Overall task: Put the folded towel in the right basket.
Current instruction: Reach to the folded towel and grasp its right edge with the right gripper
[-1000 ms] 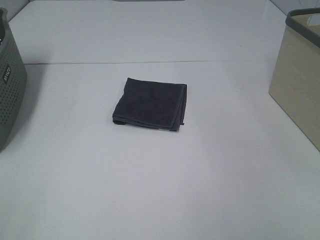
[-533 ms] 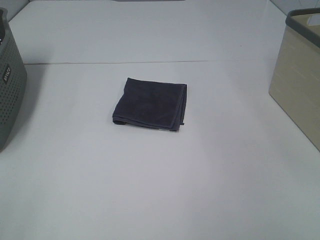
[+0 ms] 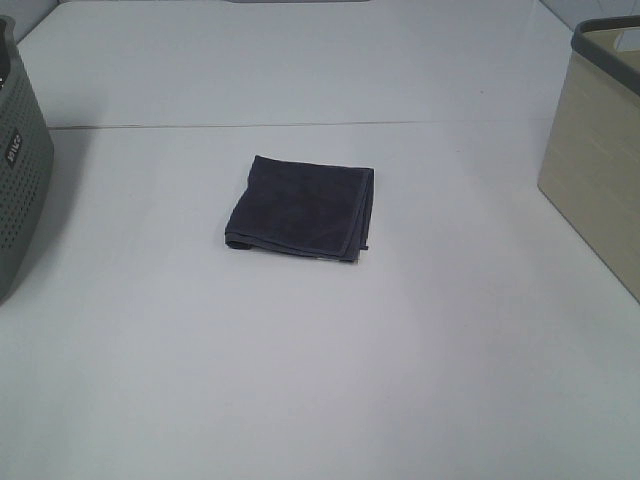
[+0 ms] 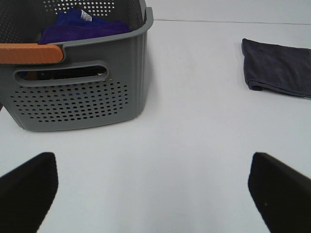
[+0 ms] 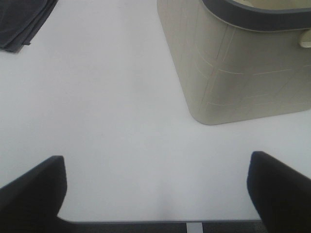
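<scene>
Folded towel [image 3: 300, 208] lies flat near the middle of the white table [image 3: 300, 380] — well apart from the beige right basket [image 3: 598, 160] and from the grey basket [image 3: 18, 180] on the other side. Left gripper [image 4: 155, 194] and right gripper [image 5: 155, 194] both have their jaws spread wide above the tabletop, gripping nothing

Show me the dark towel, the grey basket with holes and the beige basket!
Folded dark grey cloth towel [image 3: 300, 207]: exterior high view, its middle.
Grey perforated plastic basket [image 4: 77, 104]: left wrist view, holed front wall.
Beige plastic basket [image 5: 243, 73]: right wrist view, side wall.
</scene>
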`<state>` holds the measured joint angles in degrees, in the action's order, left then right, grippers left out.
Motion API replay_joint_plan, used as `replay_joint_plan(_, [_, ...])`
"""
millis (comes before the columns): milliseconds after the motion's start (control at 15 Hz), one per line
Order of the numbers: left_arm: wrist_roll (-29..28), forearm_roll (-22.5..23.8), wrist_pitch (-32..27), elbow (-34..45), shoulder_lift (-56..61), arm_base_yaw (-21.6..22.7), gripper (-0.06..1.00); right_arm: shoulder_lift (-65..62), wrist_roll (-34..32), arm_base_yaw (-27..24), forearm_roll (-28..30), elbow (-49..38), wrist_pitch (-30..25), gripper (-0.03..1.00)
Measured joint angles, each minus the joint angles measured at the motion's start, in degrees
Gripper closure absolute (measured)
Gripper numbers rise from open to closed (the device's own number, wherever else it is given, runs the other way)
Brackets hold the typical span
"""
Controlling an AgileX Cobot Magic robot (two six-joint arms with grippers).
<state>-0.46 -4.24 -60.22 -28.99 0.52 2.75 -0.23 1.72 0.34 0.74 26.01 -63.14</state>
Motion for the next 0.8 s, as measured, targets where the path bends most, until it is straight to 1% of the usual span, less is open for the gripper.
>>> replay_joint_plan(800, [0.00,0.06,0.00,0.00,0.00,0.00,-0.05,0.00,0.00,0.00,0.00,0.00,0.00,0.00])
